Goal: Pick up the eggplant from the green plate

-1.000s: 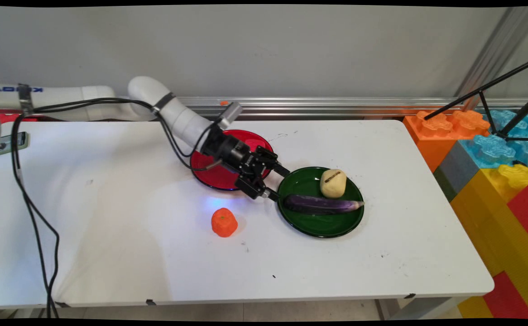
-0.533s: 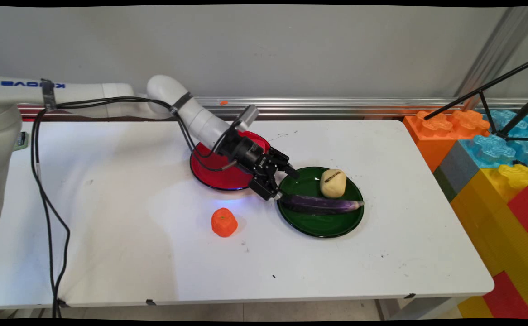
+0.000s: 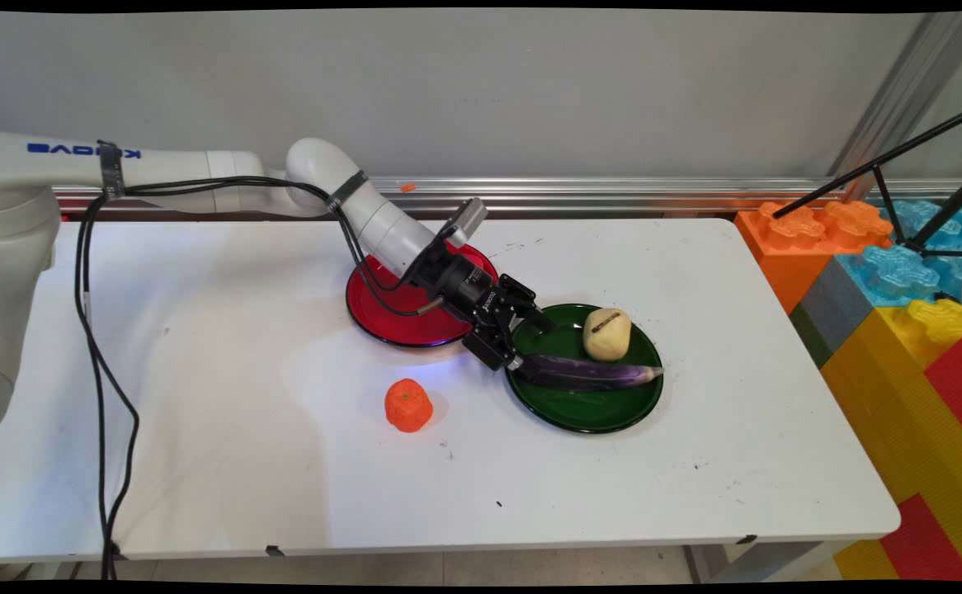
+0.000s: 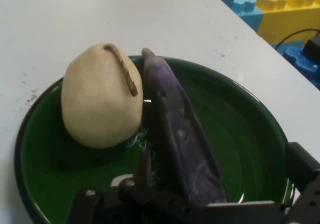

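Note:
A purple eggplant [image 3: 588,373] [image 4: 180,129] lies across a green plate [image 3: 596,417] [image 4: 240,114], beside a cream potato [image 3: 607,333] [image 4: 100,97] with a brown streak. My gripper [image 3: 532,342] [image 4: 222,161] reaches low over the plate's left rim and is open, its fingers straddling the eggplant's left end. In the hand view the left finger [image 4: 145,166] sits close against the eggplant, while the right finger [image 4: 300,161] stands well clear of it. The potato is just off to the side, untouched.
A red plate [image 3: 382,313] lies under the wrist, left of the green one. An orange toy vegetable [image 3: 408,405] stands on the table in front of it. Big coloured blocks [image 3: 902,289] and black tripod legs [image 3: 885,165] line the table's right side.
The gripper has moved to the right from over the red plate's edge, over the green plate's rim, and now straddles the eggplant's end. Nothing on the plates has shifted.

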Action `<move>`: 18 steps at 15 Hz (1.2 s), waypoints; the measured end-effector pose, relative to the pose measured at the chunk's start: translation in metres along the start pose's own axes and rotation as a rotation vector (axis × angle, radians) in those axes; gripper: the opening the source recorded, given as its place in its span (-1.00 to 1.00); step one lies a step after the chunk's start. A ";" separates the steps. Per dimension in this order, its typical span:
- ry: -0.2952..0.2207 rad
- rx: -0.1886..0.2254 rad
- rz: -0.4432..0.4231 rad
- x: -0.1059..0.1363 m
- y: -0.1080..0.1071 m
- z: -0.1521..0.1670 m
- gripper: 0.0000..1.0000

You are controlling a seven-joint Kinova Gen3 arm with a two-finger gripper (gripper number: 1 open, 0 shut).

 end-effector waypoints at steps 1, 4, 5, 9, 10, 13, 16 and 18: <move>-0.007 -0.004 0.001 -0.001 -0.001 0.002 1.00; -0.019 -0.012 0.003 -0.003 -0.001 0.007 1.00; -0.024 -0.015 0.004 -0.003 -0.002 0.009 1.00; -0.037 -0.022 0.011 -0.005 -0.004 0.014 1.00; -0.039 -0.023 0.013 -0.005 -0.005 0.016 1.00; -0.046 -0.024 0.022 -0.004 -0.010 0.021 1.00; -0.052 -0.025 0.028 -0.004 -0.014 0.025 1.00; -0.056 -0.025 0.032 -0.005 -0.016 0.027 1.00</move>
